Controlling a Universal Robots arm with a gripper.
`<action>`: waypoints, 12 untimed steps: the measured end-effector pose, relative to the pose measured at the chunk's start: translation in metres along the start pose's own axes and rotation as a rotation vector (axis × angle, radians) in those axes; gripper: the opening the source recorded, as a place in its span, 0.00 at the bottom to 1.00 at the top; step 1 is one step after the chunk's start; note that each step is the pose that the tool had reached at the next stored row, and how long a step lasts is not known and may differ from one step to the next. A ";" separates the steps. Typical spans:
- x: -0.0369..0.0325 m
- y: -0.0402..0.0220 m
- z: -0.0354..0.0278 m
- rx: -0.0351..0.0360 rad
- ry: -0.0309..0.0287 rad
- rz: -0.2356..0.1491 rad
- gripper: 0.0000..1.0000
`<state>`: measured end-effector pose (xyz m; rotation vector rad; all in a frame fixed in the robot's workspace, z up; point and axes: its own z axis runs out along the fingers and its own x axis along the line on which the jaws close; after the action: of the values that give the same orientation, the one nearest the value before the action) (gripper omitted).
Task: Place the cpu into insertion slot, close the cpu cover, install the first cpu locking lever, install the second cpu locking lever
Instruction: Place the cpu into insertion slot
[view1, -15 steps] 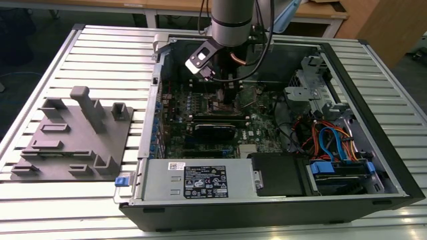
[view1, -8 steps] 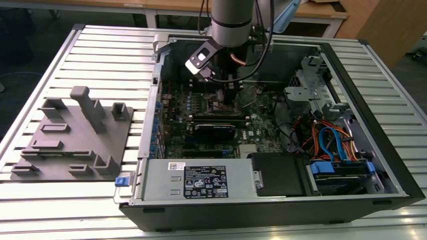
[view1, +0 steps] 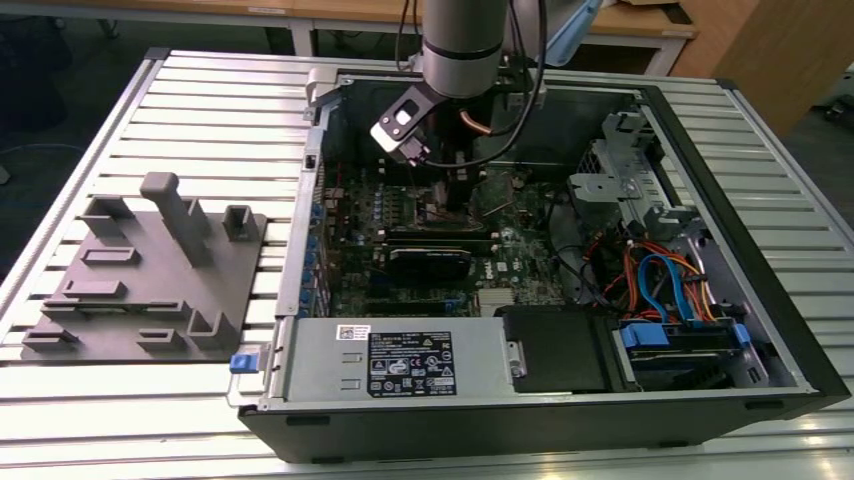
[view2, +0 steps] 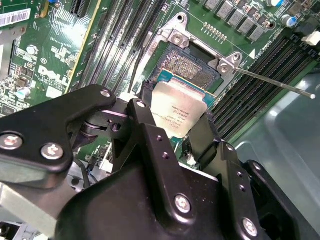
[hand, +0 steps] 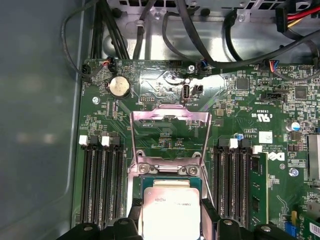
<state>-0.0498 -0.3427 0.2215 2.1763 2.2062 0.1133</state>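
Lid of the cpu (hand: 171, 210): a few lines of small dark print, not legible. Green board (hand: 95, 125): white lettering and a round-style mark (hand: 264, 116) near the cpu, past the memory slots (hand: 232, 182). Barcode sticker (view2: 14, 17) well apart from the cpu; unreadable.

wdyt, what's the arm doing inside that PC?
The arm reaches into the open case. Its gripper is shut on the cpu, holding it by two opposite edges just over the slot. Part of the slot's contact field shows bare past the chip, so it does not look seated. The cover is flipped open and a lever sticks out free, so nothing is closed or locked yet.
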 end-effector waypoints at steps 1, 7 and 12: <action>0.0000 -0.0001 0.0008 -0.0001 0.0000 0.000 0.54; 0.0004 -0.0008 0.0043 0.0002 0.0000 0.001 0.54; 0.0006 -0.0030 0.0103 -0.0002 -0.0018 0.023 0.54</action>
<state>-0.0519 -0.3419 0.2111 2.2015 2.1802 0.1124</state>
